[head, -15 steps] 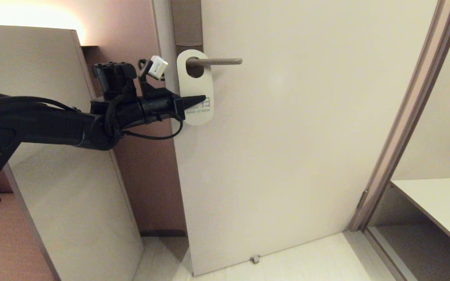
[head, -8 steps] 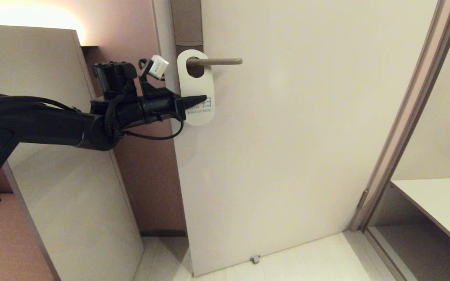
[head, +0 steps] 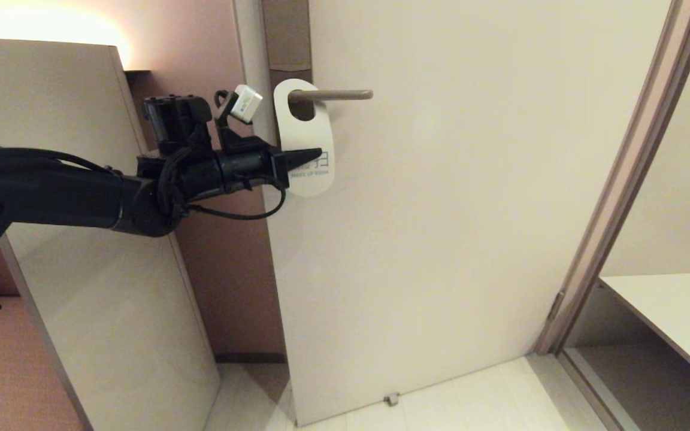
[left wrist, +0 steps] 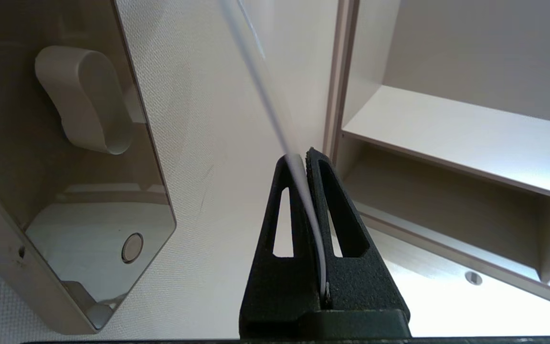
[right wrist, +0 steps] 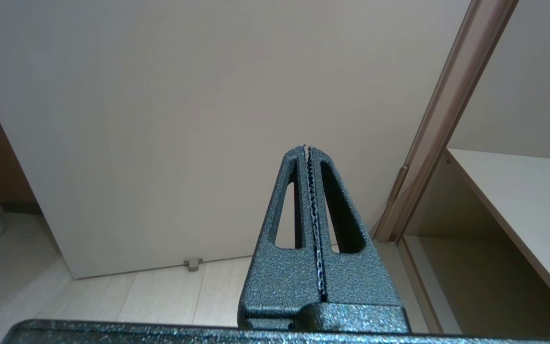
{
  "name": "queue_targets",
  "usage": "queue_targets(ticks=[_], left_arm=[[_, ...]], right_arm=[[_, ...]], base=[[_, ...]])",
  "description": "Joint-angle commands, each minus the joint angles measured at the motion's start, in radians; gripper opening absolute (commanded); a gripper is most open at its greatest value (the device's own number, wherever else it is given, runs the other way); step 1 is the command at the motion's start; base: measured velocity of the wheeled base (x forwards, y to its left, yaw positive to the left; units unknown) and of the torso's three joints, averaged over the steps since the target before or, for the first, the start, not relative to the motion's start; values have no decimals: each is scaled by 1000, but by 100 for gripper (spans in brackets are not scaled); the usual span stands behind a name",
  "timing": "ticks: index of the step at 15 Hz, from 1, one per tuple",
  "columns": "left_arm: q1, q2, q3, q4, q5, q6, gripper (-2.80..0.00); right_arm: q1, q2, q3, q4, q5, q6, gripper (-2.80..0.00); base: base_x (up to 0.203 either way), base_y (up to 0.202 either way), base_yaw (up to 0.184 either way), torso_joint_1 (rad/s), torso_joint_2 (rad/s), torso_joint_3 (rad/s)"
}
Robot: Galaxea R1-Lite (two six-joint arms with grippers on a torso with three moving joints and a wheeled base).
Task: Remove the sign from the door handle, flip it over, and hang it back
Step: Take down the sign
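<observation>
**Sign gripped, not yet clear of the handle**

From where I stand, the left arm reaches in from nine o'clock, level across the front of the tall panel (head: 105,251) that stands beside the door. Its left gripper (head: 315,157) is closed tight on the lower half of the sign (head: 309,129); in the wrist view the thin card (left wrist: 303,191) runs edge-on between the two black fingers (left wrist: 282,224), pinched flat with no gap to spare.

Moving right, the sign hangs with its oval hole around the door handle (head: 336,94), close to the grey-brown plate (head: 286,36) at the door's edge. The white face with "Make up room" looks outward. The card tilts, its bottom swung toward five o'clock, so it looks carried by the grip rather than hanging free. The lever's free end points to three o'clock, and the hole must slide off that way.

I judge the task to be in its first stage: the grasp is made, but the sign is not yet off. Left to do: slip it along and off the lever, turn it so the other face shows, then thread it back on.

Further right, the door (head: 453,209) is plain down to the floor, with a shelf (head: 674,311) past the frame at four o'clock. The right gripper (right wrist: 307,153) is out of the head view; its own camera shows its fingers pressed together on nothing, pointed at the lower door.
</observation>
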Motion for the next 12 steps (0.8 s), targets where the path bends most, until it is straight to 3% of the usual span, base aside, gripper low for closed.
queue_targets(ticks=[1,4,12], left_arm=[[-2,-11,3,-2,-5,-1,-280],[0,-15,2,-2,11,-1,-280],[-27,-17,2,2,156,35,-280]], right_arm=[[0,0,0,0,0,-1,-280],[0,1,0,0,0,-1,-280],[0,0,0,0,0,-1,-280]], base=[[0,0,0,0,0,0],[0,0,0,0,0,0],[0,0,0,0,0,0]])
